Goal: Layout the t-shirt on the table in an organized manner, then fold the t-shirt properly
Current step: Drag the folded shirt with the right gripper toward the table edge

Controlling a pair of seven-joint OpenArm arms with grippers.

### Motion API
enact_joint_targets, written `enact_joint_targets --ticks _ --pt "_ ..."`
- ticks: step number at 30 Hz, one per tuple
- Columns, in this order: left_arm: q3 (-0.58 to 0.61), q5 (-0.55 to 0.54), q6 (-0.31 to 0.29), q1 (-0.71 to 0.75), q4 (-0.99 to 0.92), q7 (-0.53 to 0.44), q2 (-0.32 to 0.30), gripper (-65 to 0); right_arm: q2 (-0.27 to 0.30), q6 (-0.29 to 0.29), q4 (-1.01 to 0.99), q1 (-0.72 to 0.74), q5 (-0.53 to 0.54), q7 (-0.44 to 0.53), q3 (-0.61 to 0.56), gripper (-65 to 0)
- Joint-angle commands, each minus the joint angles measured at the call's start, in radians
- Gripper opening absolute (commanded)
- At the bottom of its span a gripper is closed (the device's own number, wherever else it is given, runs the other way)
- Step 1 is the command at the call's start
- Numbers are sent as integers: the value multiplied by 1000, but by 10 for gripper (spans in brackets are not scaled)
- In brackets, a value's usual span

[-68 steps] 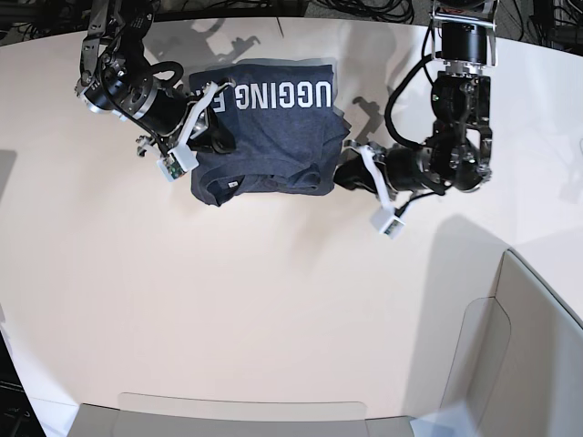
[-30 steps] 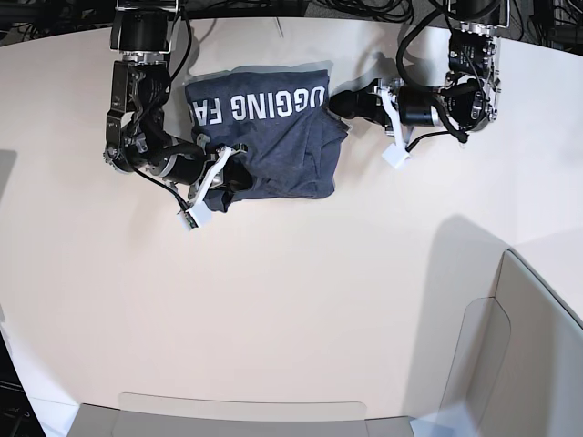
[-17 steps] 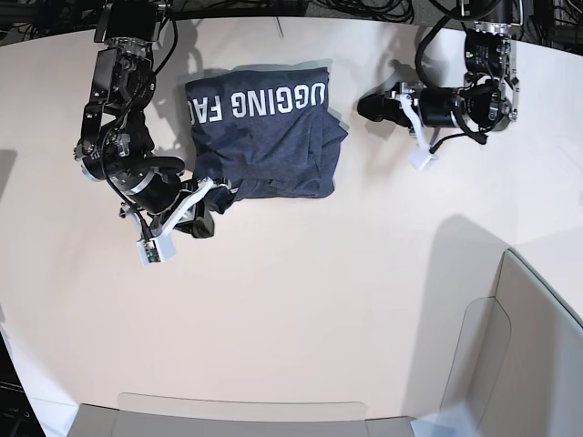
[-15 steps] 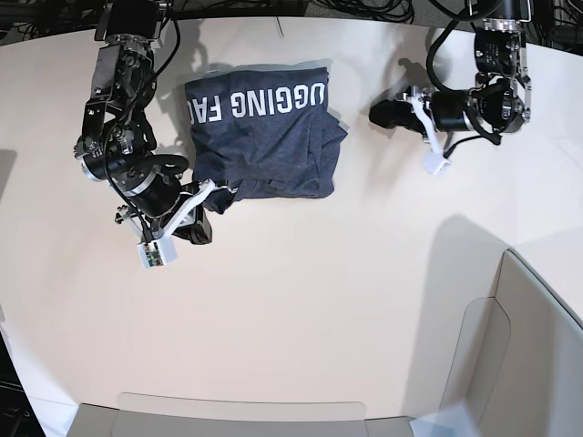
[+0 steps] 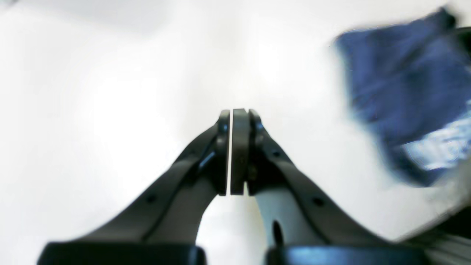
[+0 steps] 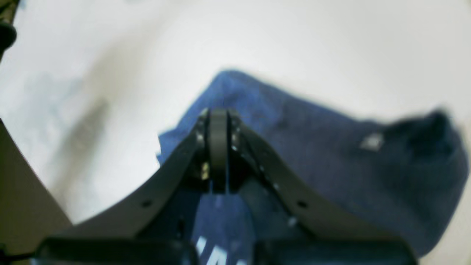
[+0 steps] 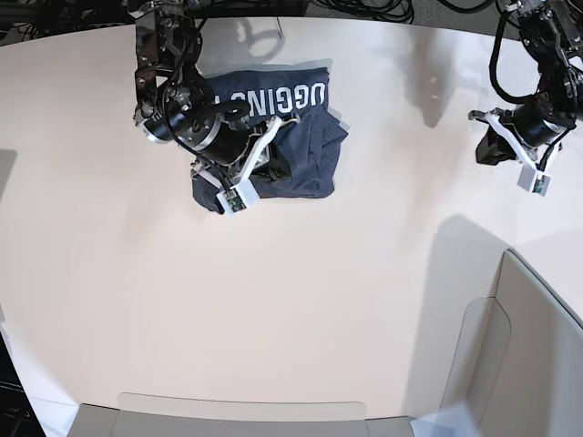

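T-shirt (image 7: 273, 137) folded, near table's (image 7: 291, 300) far edge, left of centre. Right gripper (image 6: 218, 147) clenched, empty, over shirt; left gripper (image 5: 235, 151) clenched, empty, well off toward right edge. To finish well: press creases flat, square corners w/o dragging cloth.

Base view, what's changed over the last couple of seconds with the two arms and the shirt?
The left gripper pulled away from the t-shirt toward the table's right edge, jaws shut and empty. The right gripper swung off the shirt's lower left corner, then came back over its left half, jaws shut; no cloth visibly held. The shirt stayed folded in the same spot, lettering along its top edge.
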Motion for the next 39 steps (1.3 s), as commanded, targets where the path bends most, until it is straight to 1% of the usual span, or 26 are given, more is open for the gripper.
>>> enact_joint_targets --ticks 1,2,3,5,6,8,10,13,15,17,20,22,25,27,29,31,32,34,36,39 --pt "-13 10 -3 8 20 -53 -17 -650 -5 1 31 -8 16 22 0 -650" --pt "-14 43 -3 34 21 -82 -17 -650 -1 -7 41 -29 15 22 0 -650" --pt "-13 70 -3 64 23 -117 -17 -650 7 -28 57 -52 4 22 0 -650" --pt "-5 101 -3 107 23 -169 -17 -650 5 -74 70 -77 -27 22 -7 -650" --pt "-3 107 -3 123 23 -188 -17 -650 4 -87 70 -83 -45 22 -7 -650" --pt "10 105 -3 156 18 -212 -15 -650 2 -91 46 -94 -107 24 -7 -650" --pt "21 105 -3 170 15 -215 -15 -650 2 -91 3 -95 -176 29 -5 -650" --pt "24 105 -3 177 15 -217 -9 -650 13 -91 -43 -101 -283 82 -5 -650" --pt "24 105 -3 177 15 -217 -2 -650 39 -91 -68 -104 -340 102 -5 -650" --pt "24 105 -3 176 16 -215 -2 -650 64 -91 -83 -103 -380 101 0 -650" --pt "24 105 -3 176 16 -215 -2 -650 142 -91 -86 -104 -415 101 0 -650" --pt "24 105 -3 177 16 -215 -2 -650 219 -91 -86 -109 -416 101 0 -650" --pt "24 105 -3 179 16 -214 -2 -650 354 -91 -88 -118 -416 99 7 -650" --pt "24 104 -3 179 16 -212 0 -650 434 -90 -89 -124 -416 99 49 -650" --pt "24 101 -3 179 16 -212 5 -650 500 -90 -105 -135 -416 99 93 -650" --pt "26 105 -3 179 16 -211 28 -650 564 -84 -137 -135 -416 107 132 -650" --pt "26 105 -3 179 16 -209 34 -650 596 -62 -163 -129 -416 107 148 -650" --pt "41 105 -3 179 15 -209 43 -650 642 -9 -206 -115 -416 111 182 -650" --pt "67 105 -3 179 15 -209 48 -650 682 50 -261 -103 -418 151 208 -650" --pt "101 107 -3 180 13 -209 61 -650 747 88 -350 -75 -433 202 207 -650"
